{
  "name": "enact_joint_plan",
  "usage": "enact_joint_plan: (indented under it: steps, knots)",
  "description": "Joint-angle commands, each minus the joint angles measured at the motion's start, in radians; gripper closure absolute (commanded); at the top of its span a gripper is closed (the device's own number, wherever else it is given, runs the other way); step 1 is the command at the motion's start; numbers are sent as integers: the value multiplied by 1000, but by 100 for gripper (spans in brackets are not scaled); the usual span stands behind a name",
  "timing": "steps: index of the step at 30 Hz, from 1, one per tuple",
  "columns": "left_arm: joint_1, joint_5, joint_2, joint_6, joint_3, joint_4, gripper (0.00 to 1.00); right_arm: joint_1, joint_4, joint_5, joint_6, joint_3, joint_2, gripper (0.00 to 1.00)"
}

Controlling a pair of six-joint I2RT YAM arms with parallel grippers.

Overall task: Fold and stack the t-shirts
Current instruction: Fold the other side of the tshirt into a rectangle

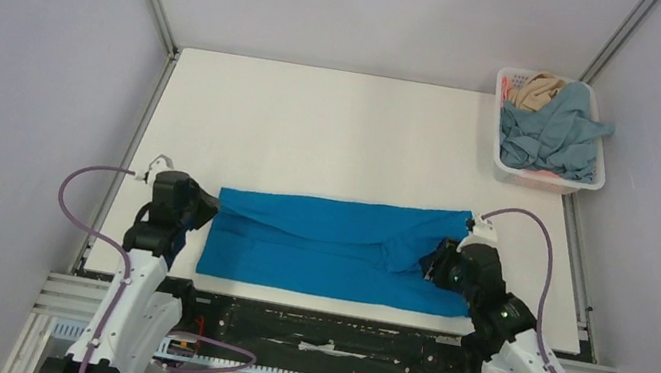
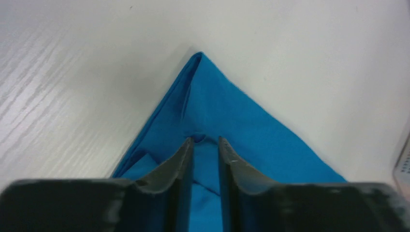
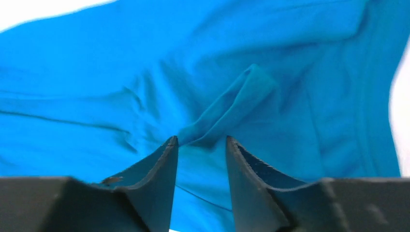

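The vivid blue t-shirt lies as a wide folded band across the near part of the white table. My left gripper is at its left end, jaws slightly open and opening over the blue fabric, with the shirt's corner pointing away ahead. My right gripper is at the right end, where the cloth bunches. Its jaws are partly open and opening over blue fabric, and a raised fold runs from its fingertips. The dusty grey-blue t-shirt and the tan t-shirt lie crumpled in the basket.
The white slotted basket stands at the table's far right corner. Grey walls and metal frame posts surround the table. The table's near edge runs just below the blue shirt, with the arm bases and purple cables behind it.
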Motion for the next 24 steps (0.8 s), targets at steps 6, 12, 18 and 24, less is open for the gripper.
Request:
enact_joint_plan:
  steps: [6, 12, 18, 24]
  knots:
    - [2, -87, -166, -136, 104, -249, 22, 8, -305, 207, 120, 36, -450, 2]
    - [-24, 60, -161, -120, 132, -123, 20, 7, -92, 84, 10, 77, -378, 1]
    - [-26, 307, 44, -108, 58, 130, 19, 7, 77, -63, -57, 137, 11, 2]
    - [-27, 292, 232, -74, 51, 181, 18, 7, 15, -101, -58, 124, 258, 2]
